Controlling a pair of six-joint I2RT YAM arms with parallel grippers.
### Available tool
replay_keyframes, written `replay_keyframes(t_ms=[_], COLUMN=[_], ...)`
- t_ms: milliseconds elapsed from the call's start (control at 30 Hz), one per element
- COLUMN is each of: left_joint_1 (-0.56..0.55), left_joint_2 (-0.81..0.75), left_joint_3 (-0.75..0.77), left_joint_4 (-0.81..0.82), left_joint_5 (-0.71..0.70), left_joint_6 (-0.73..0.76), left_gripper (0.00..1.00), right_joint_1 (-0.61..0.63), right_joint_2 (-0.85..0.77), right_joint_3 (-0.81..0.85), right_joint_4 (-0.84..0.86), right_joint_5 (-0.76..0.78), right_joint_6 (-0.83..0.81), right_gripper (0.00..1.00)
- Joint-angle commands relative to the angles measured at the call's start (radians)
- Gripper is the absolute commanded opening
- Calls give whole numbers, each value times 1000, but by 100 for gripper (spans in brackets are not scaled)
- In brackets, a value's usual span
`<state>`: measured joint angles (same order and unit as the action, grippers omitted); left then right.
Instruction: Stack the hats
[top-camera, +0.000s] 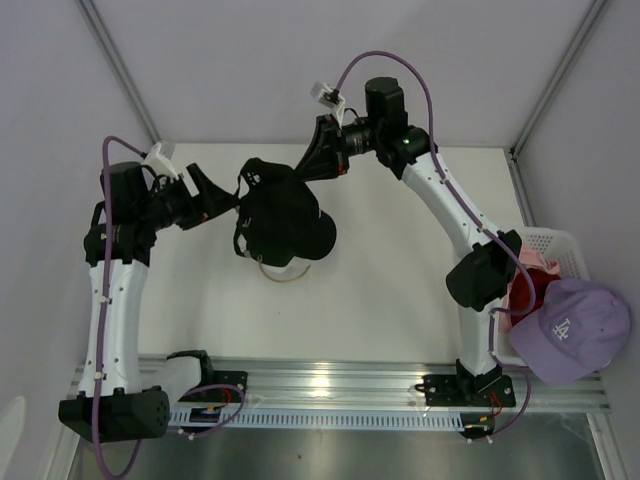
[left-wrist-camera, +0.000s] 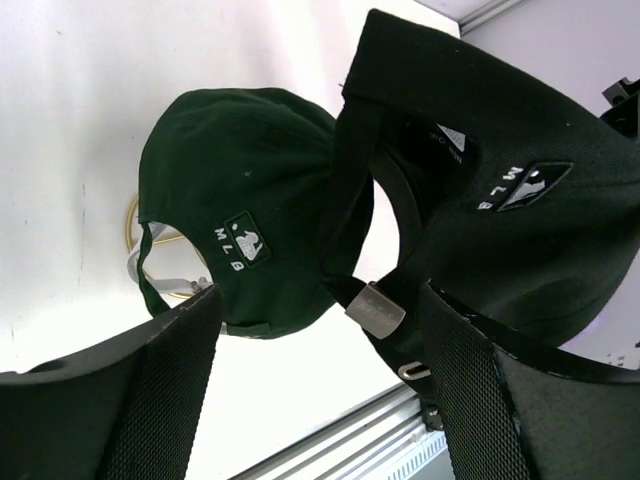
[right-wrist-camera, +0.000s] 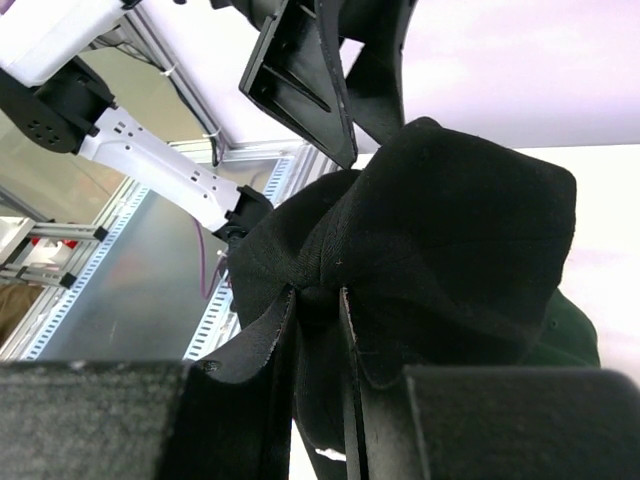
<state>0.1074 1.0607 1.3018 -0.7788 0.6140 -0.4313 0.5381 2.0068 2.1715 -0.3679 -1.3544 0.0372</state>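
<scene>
The right fingers (right-wrist-camera: 500, 420) are clenched on a bunched fold of the black fabric baseball cap (top-camera: 285, 215), hanging over the dark green fabric cap (left-wrist-camera: 240, 190) on its gold wire stand (left-wrist-camera: 133, 225); the left fingers (left-wrist-camera: 150, 400) gape, released. Let go off-centre, the crumpled crown could slide off or tip the stand.

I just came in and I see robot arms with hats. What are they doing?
The robot is stacking caps. Its right gripper pinches the black cap by its fabric and holds it above the dark green cap, which sits on a gold wire stand. The left gripper is open around the black cap's back strap. The lavender cap, red cap and pink cap wait at the white basket.
</scene>
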Motion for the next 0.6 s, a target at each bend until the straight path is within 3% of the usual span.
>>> replay_keyframes(t_ms=[0, 200, 567], left_joint_1=[5, 0, -37], left_joint_2=[-8, 4, 38], left_joint_3=[-19, -18, -30], left_joint_4=[32, 81, 76], left_joint_5=[32, 43, -88], left_joint_6=[-27, -64, -70], left_gripper=[83, 82, 65], right_joint_1=[9, 31, 37], right_joint_2=[6, 1, -31], right_joint_3=[48, 44, 10], right_joint_4=[43, 26, 6], right_joint_5=[-54, -68, -69], right_joint_6=[13, -2, -33], right_gripper=[0, 0, 0])
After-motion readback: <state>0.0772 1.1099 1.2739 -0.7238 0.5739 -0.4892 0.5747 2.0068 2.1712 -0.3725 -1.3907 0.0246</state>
